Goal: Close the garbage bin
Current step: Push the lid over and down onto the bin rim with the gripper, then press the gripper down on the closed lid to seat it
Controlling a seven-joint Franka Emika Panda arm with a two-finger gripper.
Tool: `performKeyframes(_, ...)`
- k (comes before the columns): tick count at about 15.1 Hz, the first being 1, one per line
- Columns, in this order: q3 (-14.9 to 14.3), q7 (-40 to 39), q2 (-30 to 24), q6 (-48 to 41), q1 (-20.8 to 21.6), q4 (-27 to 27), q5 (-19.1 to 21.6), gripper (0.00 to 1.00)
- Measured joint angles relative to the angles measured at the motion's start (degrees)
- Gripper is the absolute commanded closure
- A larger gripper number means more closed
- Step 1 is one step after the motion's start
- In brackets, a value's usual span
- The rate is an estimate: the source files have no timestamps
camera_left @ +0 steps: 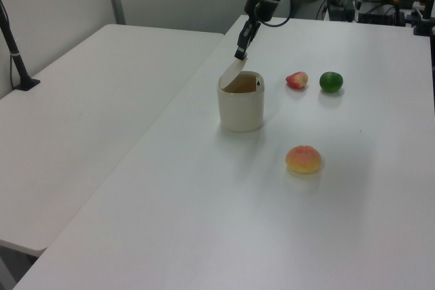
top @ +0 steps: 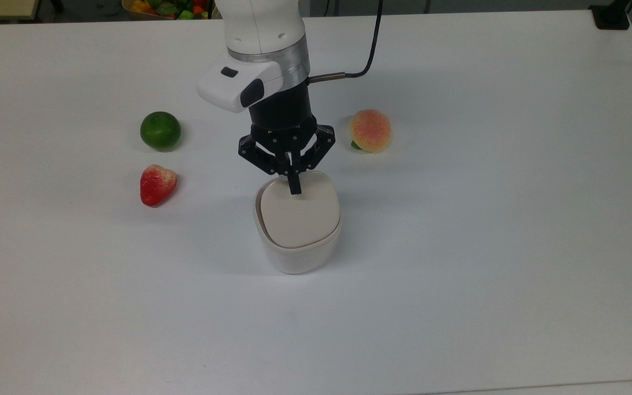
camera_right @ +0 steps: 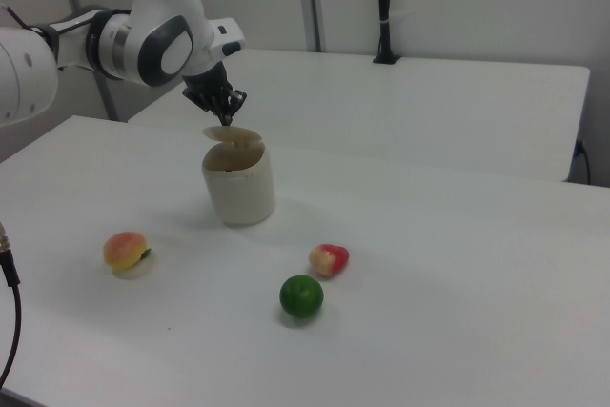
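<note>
Left view: jaws atop garbage bin (camera_left: 240,108) lid

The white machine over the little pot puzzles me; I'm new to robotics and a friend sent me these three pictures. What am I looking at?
It is a robot arm, white and jointed, ending in a black two-finger gripper. Three cameras off the arm film one moment: the top view looks down on the white table, the left view and right view look from its sides. The pot is a small white plastic garbage bin with a beige flat hinged lid. The shut fingers press on the lid, which in the side views is tilted, partly down and not yet closed. Around the bin lie a green round lime, a red strawberry and a pink-yellow peach. The gripper holds nothing.
</note>
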Motion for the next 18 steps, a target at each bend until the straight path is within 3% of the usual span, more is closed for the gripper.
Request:
performKeyframes(10, -0.2, -2.9, -0.1, -8.2, -1.3, -0.2, 0.0, 1.00)
performKeyframes(18, -0.2, -4.0, 0.0, -8.9, -1.8, -1.7, 0.0, 1.00)
